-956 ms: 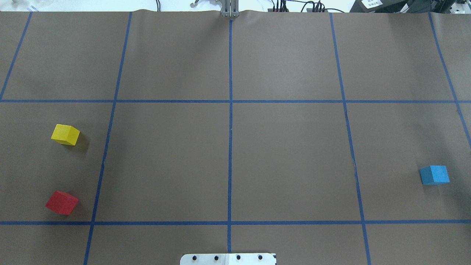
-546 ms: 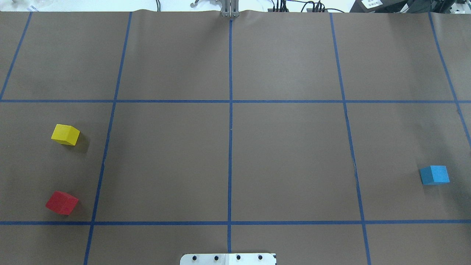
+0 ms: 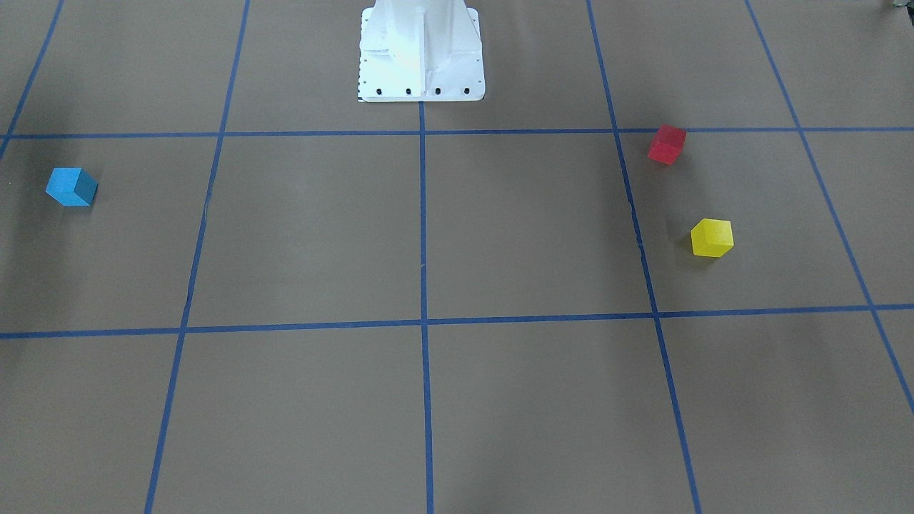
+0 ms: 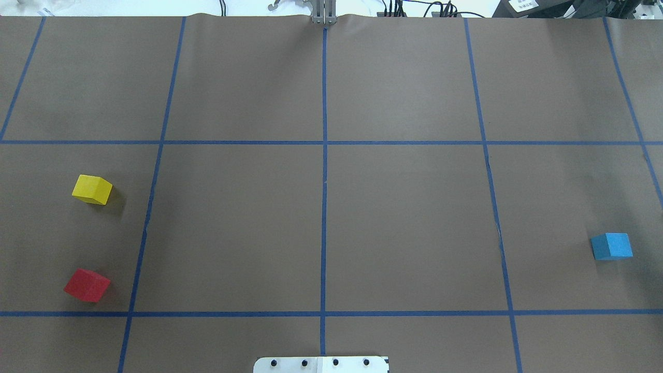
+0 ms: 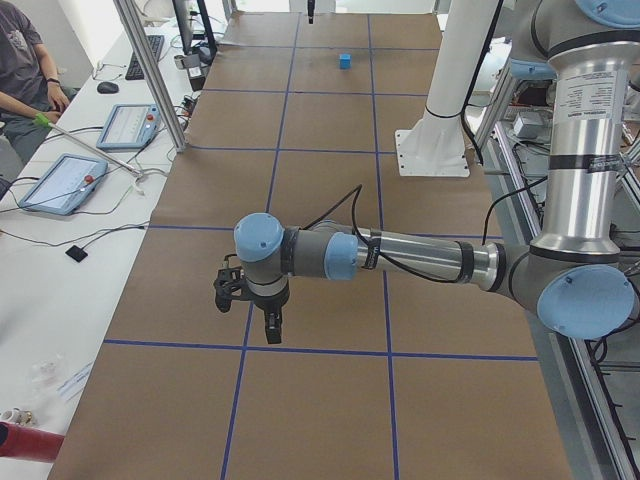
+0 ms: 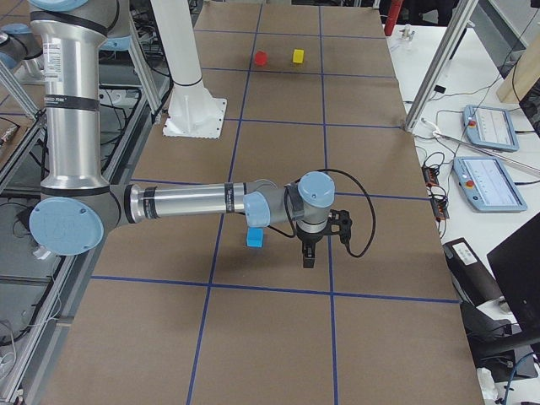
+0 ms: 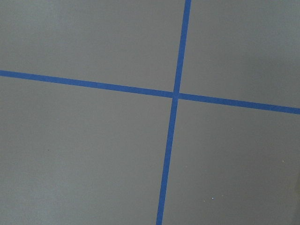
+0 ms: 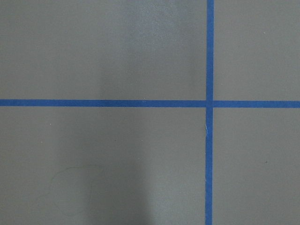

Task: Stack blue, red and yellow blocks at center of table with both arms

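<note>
On the surface (image 4: 404,223), yellow block (image 4: 92,189) and red block (image 4: 87,285) sit left, blue block (image 4: 611,246) far right. They are likely light and stiff; grip opposite flat faces. I cannot tell how wide either arm's jaws stand.

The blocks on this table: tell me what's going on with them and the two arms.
Nothing is stacked yet. The yellow block and the red block lie apart on the robot's left side of the table, and the blue block sits alone far on its right. None is near the middle. Neither arm holds a block: the left gripper and the right gripper each hang above their own end of the table, pointing down. How wide their jaws stand I cannot tell.
</note>
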`<state>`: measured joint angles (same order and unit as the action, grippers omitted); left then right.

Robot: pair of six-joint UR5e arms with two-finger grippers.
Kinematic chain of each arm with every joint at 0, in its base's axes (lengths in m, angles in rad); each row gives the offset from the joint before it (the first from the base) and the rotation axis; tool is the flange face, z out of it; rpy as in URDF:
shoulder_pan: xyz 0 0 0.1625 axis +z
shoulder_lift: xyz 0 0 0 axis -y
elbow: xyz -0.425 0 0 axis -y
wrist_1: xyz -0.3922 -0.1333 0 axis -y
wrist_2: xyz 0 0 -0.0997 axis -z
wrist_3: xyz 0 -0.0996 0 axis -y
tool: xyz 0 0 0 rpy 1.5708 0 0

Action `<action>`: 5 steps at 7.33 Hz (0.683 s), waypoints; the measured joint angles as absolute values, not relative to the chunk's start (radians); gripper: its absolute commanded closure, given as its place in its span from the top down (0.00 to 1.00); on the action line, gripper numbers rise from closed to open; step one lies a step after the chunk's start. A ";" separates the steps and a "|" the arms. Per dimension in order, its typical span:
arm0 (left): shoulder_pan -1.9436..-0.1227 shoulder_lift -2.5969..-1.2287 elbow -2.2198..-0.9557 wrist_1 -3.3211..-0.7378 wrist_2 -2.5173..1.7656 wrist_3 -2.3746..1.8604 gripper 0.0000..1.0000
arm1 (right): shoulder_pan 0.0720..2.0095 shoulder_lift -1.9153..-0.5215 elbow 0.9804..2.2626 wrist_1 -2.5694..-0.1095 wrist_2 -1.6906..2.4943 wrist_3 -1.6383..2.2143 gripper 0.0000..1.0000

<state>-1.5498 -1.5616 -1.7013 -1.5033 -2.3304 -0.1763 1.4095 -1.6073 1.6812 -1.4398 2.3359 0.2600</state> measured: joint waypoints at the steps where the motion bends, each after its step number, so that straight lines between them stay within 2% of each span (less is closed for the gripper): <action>1: -1.549 -1.562 -1.703 -1.503 -2.331 -0.176 1.00 | 1.408 -1.613 1.681 -1.437 2.339 0.266 1.00; 5: -1.548 -1.562 -1.710 -1.503 -2.334 -0.178 1.00 | 1.388 -1.617 1.689 -1.434 2.350 0.273 1.00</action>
<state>-1.5481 -1.5616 -1.7100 -1.5033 -2.3345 -0.1779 1.3878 -1.6167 1.6891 -1.4343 2.3495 0.2727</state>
